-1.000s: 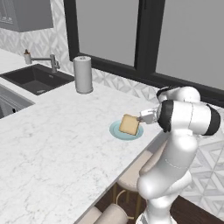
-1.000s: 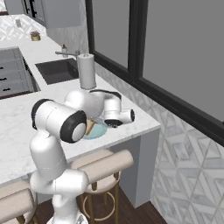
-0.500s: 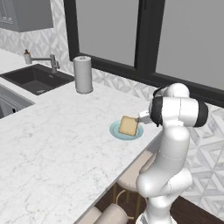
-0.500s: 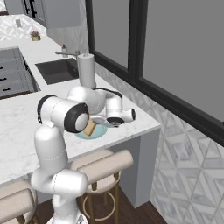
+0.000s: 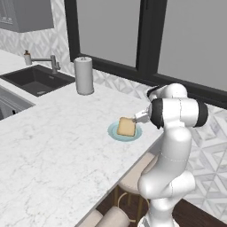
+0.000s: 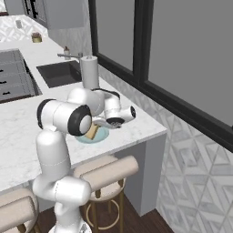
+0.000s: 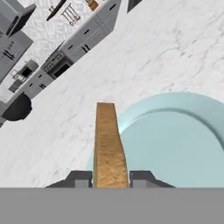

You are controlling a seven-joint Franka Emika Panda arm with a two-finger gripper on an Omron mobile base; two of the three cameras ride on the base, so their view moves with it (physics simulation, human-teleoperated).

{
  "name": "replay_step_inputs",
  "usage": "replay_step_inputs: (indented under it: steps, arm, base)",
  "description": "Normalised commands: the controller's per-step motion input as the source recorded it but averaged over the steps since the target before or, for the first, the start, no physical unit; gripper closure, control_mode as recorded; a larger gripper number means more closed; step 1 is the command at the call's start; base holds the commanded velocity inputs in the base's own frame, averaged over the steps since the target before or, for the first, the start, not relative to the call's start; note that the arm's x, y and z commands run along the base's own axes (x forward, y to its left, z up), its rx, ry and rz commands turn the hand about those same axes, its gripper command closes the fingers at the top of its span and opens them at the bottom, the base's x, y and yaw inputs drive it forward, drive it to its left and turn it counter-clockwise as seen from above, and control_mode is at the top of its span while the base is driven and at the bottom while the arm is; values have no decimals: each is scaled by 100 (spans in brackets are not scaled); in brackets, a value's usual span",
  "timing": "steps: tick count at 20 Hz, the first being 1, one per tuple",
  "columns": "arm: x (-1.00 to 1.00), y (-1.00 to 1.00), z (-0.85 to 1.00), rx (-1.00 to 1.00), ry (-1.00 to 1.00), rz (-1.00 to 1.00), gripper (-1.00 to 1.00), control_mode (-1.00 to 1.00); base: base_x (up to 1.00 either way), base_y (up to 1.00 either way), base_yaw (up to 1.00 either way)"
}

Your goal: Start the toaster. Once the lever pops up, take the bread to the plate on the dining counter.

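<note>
So we're at the dining counter [image 5: 48, 146] — the big white marble-look top that runs back toward the sink [image 5: 31, 79] and the paper towel roll [image 5: 84, 75] by the window. Toasting part looks done imo, this is the drop-off.

The plate [image 5: 113, 131], small and pale blue-green, sits near the counter's edge right in front of the arm. Same plate in the hand view [image 7: 183, 140], curving off to the right under the slice.

The bread [image 5: 126, 127] is over the plate, and from the left base cam it looks like it's on it or just about. The hand cam shows the slice edge-on [image 7: 108, 144], running straight out between the two dark tips — so the gripper [image 7: 110, 178] is clamped on the bread, jaws snug on both faces. Can't tell 100% if the bottom of the slice is touching the plate or hanging a bit above.

How we'd do this step well, our guess:
- the slice runs along the plate's left rim in the hand view, not over the middle, so nudge it toward center b4 letting go
- get it low and flat-ish, bc dropping it tilted could tip it onto the marble
- open slowly, both fingers clear, then back straight out along the slice so we don't drag it off
- watch the counter edge — plate's close to it
</note>
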Motion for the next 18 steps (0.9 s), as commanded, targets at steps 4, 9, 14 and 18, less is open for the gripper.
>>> replay_step_inputs:
  steps: [4, 9, 14, 18]
  arm:
    - [0, 0, 0, -1, -6, -8, -100, -100]
    - [0, -6, 0, -2, 0, -24, -100, -100]
    - [0, 1, 0, -12, 18, -40, -100, -100]
    - [0, 10, 2, -20, 40, -51, -100, -100]
  base:
    - [0, 0, 0]
    - [0, 0, 0]
    - [0, 0, 0]
    - [0, 0, 0]
